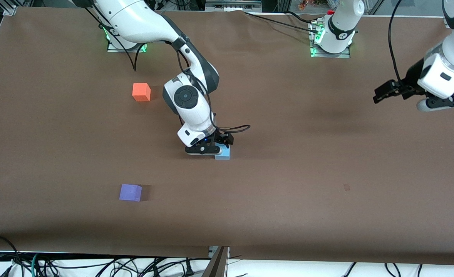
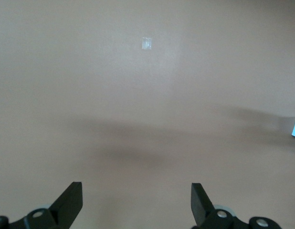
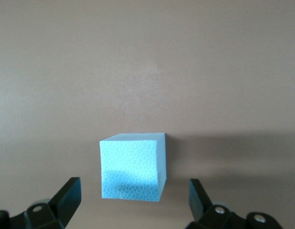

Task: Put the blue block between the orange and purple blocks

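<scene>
— On the table [image 1: 288,173] mid-span, where's my blue block [image 1: 223,154]?
— Under the right gripper [image 3: 133,202], fingers wide, gaps either side; the front view hides that. Orange block [image 1: 141,92] and purple block [image 1: 130,192] show there only. Left gripper [image 2: 137,205] moves, fingers wide.

Wide matte brown worktop [image 1: 327,161] fills nearly the whole front view, its covering smooth with faint creases. Soft shadows lie across it. Small pale square patch [image 1: 346,187] toward the left arm's end. Loose black cables [image 1: 96,265] trail over a white surface along the edge nearest the camera.
</scene>
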